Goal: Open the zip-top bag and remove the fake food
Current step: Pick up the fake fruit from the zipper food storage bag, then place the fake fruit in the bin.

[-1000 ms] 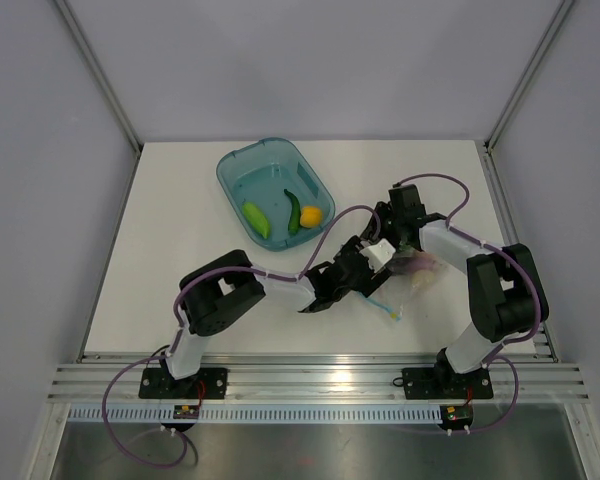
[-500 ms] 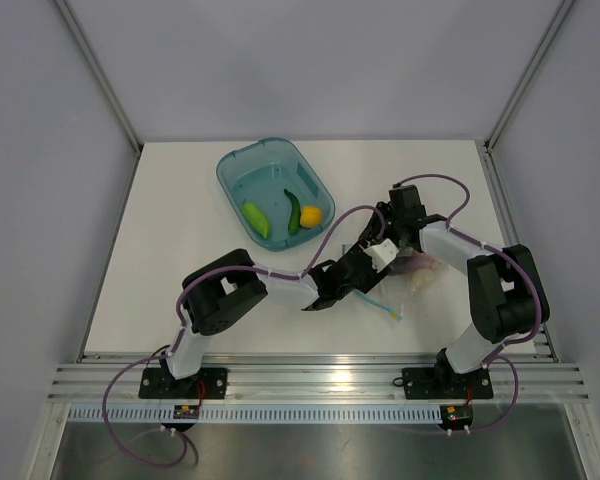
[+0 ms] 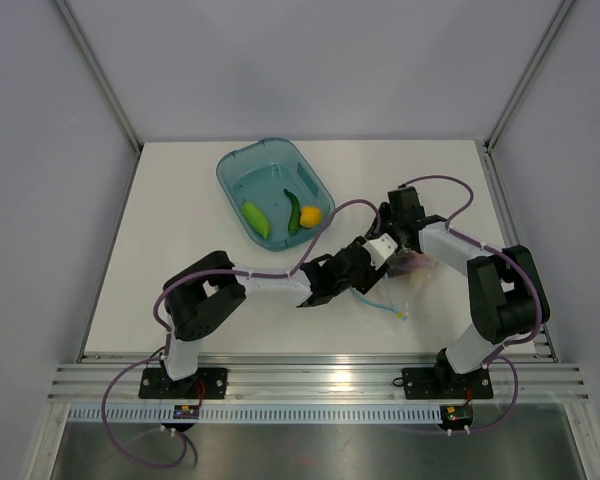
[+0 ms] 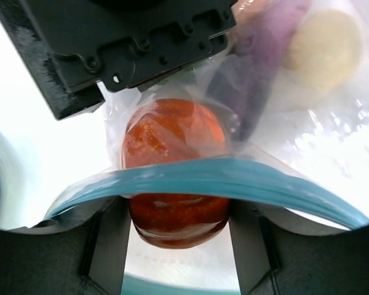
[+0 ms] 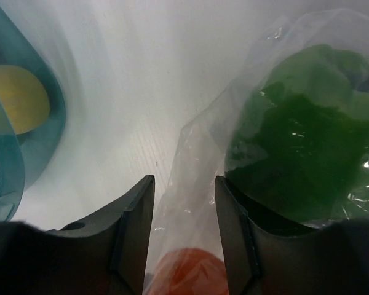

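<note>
The clear, crinkly thin-plastic zip-top bag (image 3: 418, 266) lies on the flat white bench (image 3: 180, 230), right of centre in the overhead view. A light blue-teal zip strip (image 4: 246, 178) runs across its mouth. Visible through the film are a rounded, glossy orange-red toy piece (image 4: 172, 138), a smooth purple toy eggplant (image 4: 258, 67), a matt whitish rounded piece (image 4: 326, 49) and a lumpy green toy pepper (image 5: 295, 141).

The left gripper (image 4: 178, 212) is closed on the orange-red piece at the bag mouth. Both black fingers press against its sides, low in the left wrist view.

The right gripper (image 5: 183, 181) sits at the bag's upper edge. Its jaws stand apart with film between them; whether they pinch the film cannot be told.

The rigid translucent teal tub (image 3: 242, 165), upper centre, holds a light green toy cucumber (image 3: 257, 220), a dark green curved piece (image 3: 294, 212) and a yellow toy lemon (image 3: 311, 215).

Plain grey panels (image 3: 310, 60) enclose the bench. A ribbed aluminium rail (image 3: 320, 380) runs along the lower edge.

Compared with one second earlier, the left arm (image 3: 270, 282) reaches further right and its gripper lies closer to the right gripper. The tub contents are unchanged.
</note>
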